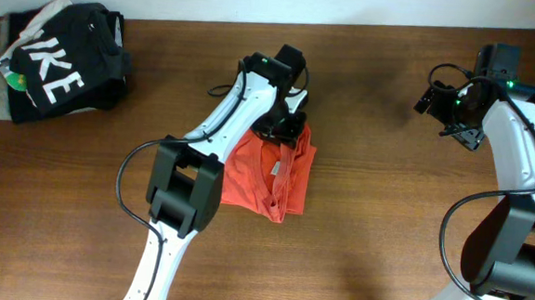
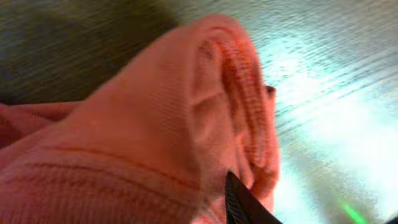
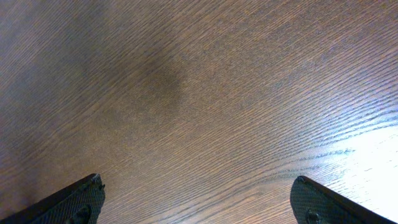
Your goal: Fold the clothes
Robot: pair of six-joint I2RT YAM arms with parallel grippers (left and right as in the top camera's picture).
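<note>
The red-orange T-shirt lies mid-bench as a rumpled, roughly rectangular bundle. It looks partly folded, with squaring up and probably a last fold left. The left arm reaches over it, left jaws buried in cloth at its far edge; whether they pinch it cannot be told. The right jaws hang wide apart over bare wood near the far right corner.

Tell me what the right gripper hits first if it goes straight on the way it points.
The bare wooden table. The right gripper has only wood grain ahead of its open jaws in the wrist view, with nothing in between; how far off the surface lies is unclear.
</note>
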